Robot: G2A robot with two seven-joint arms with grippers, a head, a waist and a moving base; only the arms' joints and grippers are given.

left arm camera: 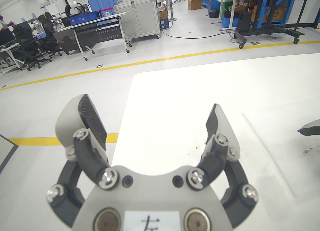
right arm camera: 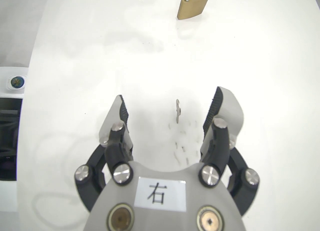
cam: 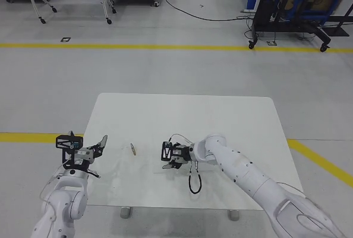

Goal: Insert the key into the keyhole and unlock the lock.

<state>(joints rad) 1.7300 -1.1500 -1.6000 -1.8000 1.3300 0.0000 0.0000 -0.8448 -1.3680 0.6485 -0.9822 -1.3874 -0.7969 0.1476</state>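
The key (right arm camera: 178,110) lies on the table (right arm camera: 100,54) apart from the padlock (right arm camera: 193,4). The right gripper (right arm camera: 170,100) hangs low over it with its jaws spread to either side, probably lined up for a pinch. On the padlock's other side the left gripper (left arm camera: 150,107) hovers with its fingers apart and empty, likely to steady the brass body, whose shackle sits closed and which holds no key yet.

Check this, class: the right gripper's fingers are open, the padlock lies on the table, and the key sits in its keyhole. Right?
No. The key is not in the padlock; it lies apart from it on the table, between the right gripper's open fingers, as the right wrist view shows.
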